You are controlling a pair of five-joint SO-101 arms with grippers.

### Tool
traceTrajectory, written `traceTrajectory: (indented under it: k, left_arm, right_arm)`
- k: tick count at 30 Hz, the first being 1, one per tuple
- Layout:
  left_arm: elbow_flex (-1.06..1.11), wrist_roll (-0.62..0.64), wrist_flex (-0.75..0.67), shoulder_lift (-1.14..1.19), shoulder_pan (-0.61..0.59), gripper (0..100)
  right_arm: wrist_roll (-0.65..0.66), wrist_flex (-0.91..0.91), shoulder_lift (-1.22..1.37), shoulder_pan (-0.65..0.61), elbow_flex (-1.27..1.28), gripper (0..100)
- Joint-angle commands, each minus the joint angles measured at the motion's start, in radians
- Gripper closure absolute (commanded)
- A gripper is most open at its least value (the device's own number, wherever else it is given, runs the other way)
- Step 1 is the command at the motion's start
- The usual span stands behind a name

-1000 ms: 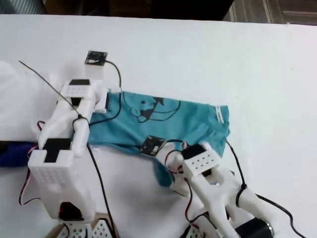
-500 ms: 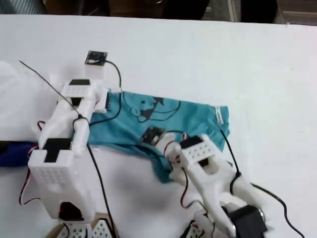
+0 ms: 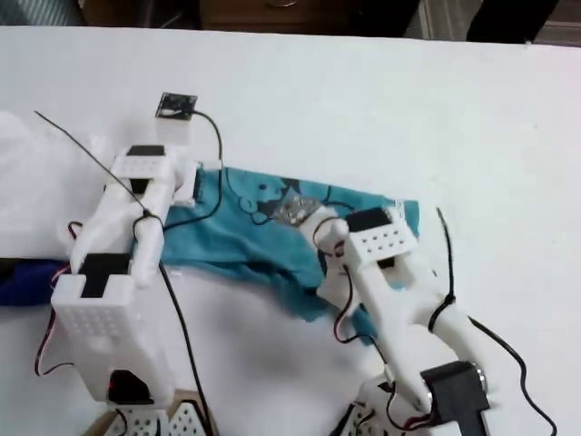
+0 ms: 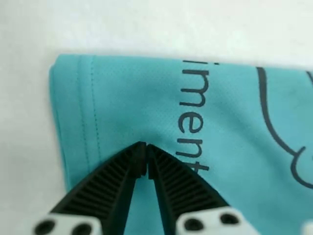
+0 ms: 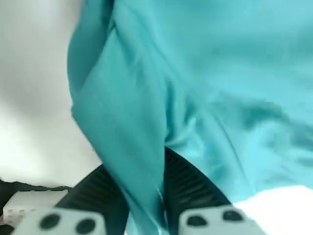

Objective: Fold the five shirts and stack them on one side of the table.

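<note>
We have the teal shirt point(image 3: 245, 241) lying as a long band on the white table point(image 3: 408, 109), with both our grippers on it. Our left gripper point(image 4: 146, 152) has its fingers pressed together, tips down on the cloth just inside the hemmed corner, with the printed lettering just beside them. We cannot tell whether any fabric is caught between them. Our right gripper point(image 5: 142, 169) pinches a raised ridge of teal fabric between its fingers, and the rest of the shirt spreads away beyond the tips. We judge this shirt mid-fold, not finished. A white cloth point(image 3: 25, 173) and a dark blue cloth point(image 3: 23, 283) lie beyond the left arm; we cannot tell if they are folded. Most of the folding and stacking looks left to do.
</note>
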Motion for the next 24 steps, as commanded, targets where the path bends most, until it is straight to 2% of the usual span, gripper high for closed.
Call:
traceTrajectory:
  k: [1,9,17,24]
  left_arm:
    - [-0.03,0.006,-0.023,0.002,0.008,96]
    - [-0.03,0.006,-0.023,0.002,0.008,96]
    - [-0.03,0.006,-0.023,0.002,0.008,96]
    - [-0.03,0.006,-0.023,0.002,0.008,96]
  right_arm:
    - [0.008,0.036,-0.041,0.008,-0.12,98.0]
    - [0.008,0.035,0.225,0.022,-0.397,80.1]
    - [0.008,0.036,0.598,0.182,-0.807,80.1]
    - [0.005,0.191,0.677,0.223,-1.016,80.0]
